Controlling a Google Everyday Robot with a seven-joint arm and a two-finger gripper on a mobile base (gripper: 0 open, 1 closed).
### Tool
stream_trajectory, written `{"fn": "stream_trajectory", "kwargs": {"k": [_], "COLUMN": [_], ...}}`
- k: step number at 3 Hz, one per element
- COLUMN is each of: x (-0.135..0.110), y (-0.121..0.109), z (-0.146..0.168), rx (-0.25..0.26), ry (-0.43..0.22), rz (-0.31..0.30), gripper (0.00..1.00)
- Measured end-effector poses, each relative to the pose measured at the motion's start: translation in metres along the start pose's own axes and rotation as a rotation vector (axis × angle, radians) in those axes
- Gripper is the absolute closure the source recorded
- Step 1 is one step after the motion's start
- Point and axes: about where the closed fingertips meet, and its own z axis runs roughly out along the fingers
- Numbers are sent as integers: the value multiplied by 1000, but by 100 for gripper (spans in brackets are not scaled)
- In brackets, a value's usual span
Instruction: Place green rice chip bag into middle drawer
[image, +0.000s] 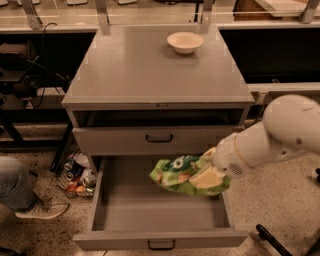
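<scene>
The green rice chip bag (182, 174), crinkled bright green with orange-and-white print, hangs in the air over the right half of the open middle drawer (150, 212). My gripper (210, 172) comes in from the right on a white arm and is shut on the bag's right end. The bag sits just below the handled drawer front (159, 139) above. The drawer is pulled far out and its plain grey floor shows nothing else inside. Its dark bar handle (161, 244) is at the bottom edge.
A cream bowl (185, 42) stands on the cabinet top (150, 70) at the back right. Cans and litter (77, 177) lie on the floor left of the cabinet. A person's leg and shoe (22, 195) are at the lower left.
</scene>
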Motion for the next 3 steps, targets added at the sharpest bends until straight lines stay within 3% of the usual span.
{"fn": "stream_trajectory", "kwargs": {"k": [1,2,3], "x": [1,-22,-23], "y": [28,25,15], "z": [89,177,173], "rx": [-87,-113,-74], "ry": [-21,-125,-135], "rz": [48,92,97], "gripper": [100,100,100]}}
